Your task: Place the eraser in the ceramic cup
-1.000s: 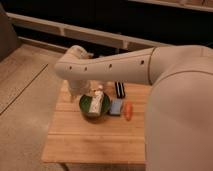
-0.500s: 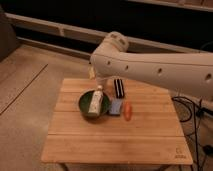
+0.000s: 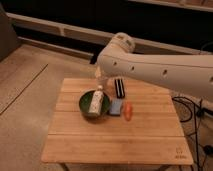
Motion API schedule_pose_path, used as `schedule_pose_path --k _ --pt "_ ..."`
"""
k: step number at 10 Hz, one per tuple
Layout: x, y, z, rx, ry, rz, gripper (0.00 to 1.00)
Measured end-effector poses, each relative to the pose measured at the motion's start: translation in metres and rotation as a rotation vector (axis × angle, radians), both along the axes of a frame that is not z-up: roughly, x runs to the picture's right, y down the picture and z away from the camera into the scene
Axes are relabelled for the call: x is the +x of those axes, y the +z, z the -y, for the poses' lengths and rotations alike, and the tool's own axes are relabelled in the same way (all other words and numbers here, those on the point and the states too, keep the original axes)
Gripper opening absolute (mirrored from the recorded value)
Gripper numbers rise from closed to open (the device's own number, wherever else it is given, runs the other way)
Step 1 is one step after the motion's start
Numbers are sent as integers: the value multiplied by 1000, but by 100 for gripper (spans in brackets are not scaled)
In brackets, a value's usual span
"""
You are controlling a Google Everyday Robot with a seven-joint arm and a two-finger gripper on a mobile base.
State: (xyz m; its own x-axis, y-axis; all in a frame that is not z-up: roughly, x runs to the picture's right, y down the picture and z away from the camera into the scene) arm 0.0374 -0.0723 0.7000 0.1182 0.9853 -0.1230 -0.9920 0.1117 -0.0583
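- The robot's hand (image 3: 102, 76) hangs over the back edge of the desk (image 3: 115, 140), by the ceramic cup (image 3: 107, 88); we cannot tell its grip.
- The eraser (image 3: 119, 87) lies flat on the desk, just right of the ceramic cup.

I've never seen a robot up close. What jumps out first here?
A big white arm stretches from the right above the far edge of a wooden table; its claw is out of sight. On the table, a green bowl holds a white bottle, with a black eraser, a blue pad and an orange piece to its right.
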Motion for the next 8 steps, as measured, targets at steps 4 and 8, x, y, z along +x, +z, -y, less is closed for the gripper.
schedule_pose_path --k 4,8 --pt "84 41 -4 6 5 -69 65" --pt "133 72 -1 15 41 -86 65"
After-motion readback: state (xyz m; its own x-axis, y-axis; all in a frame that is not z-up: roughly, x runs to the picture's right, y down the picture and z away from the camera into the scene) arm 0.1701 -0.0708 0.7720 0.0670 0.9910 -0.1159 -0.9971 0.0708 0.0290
